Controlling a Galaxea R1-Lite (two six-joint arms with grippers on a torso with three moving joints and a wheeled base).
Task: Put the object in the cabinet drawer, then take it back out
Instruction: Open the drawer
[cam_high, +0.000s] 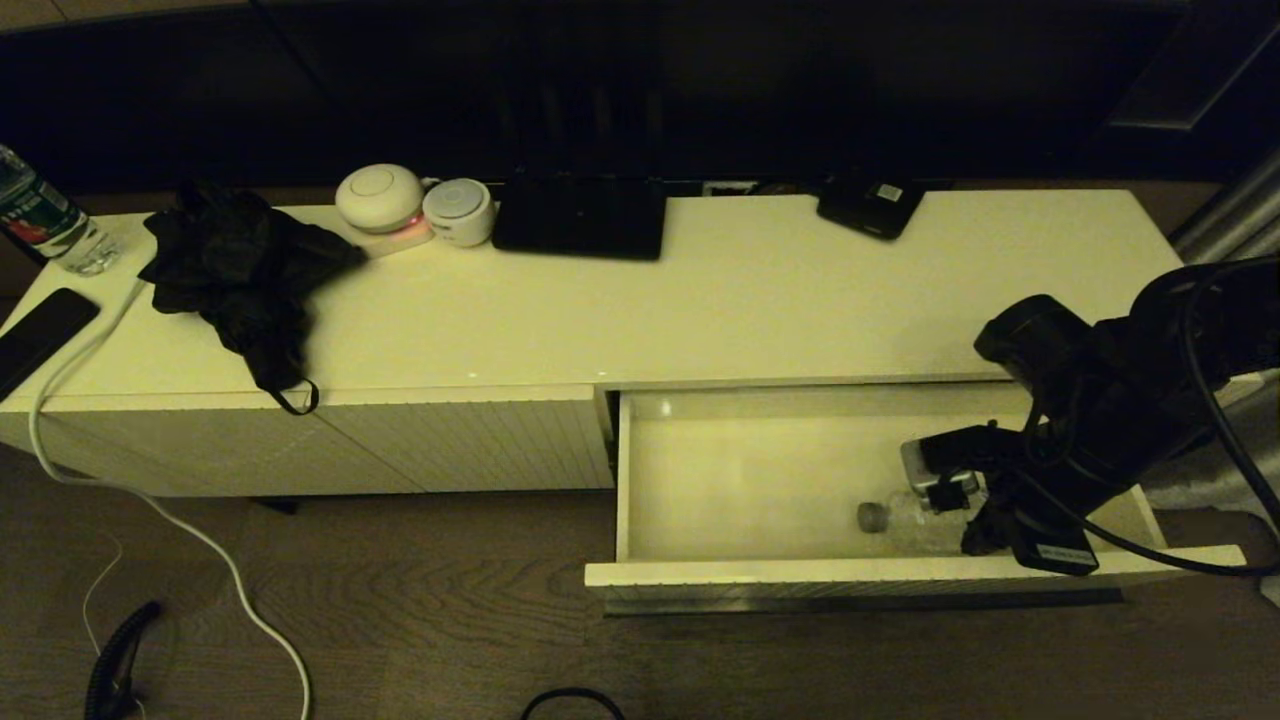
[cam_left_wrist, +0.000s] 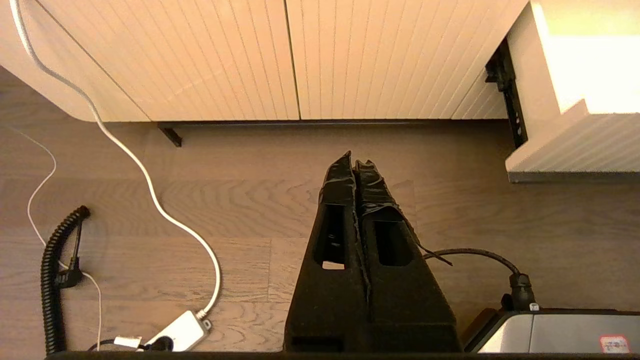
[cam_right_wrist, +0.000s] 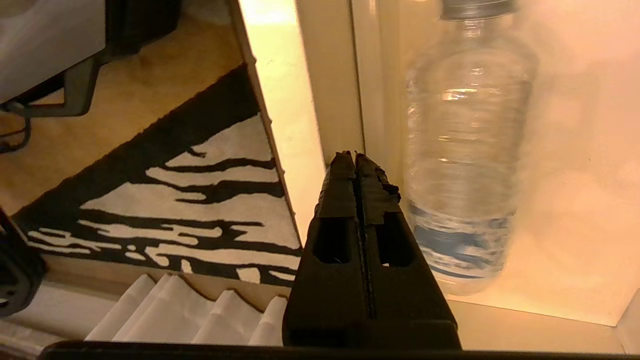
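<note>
While bottle lies flat on drawer floor, near front-right corner, right gripper hangs just beside it, over drawer front wall, pads pressed together, holding nothing. Bottle long axis runs along drawer front; cap points twd drawer middle, label end twd gripper. Gripper at label end, offset twd front wall. Looks like retrieval up next: needs to open, shift sideways over body. Left gripper also closed, empty, parked over floor, well off from drawer. Right arm far nearer.

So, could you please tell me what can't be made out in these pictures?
- Bottle base, head view: hidden behind the right arm; the cap end shows.
- Right claw, head view: its tips are lost against the dark arm; shut in the right wrist view.
- Bottle cap top, right wrist view: cut off by the edge.
- Label print: blurred.
- Drawer handle: not visible.
</note>
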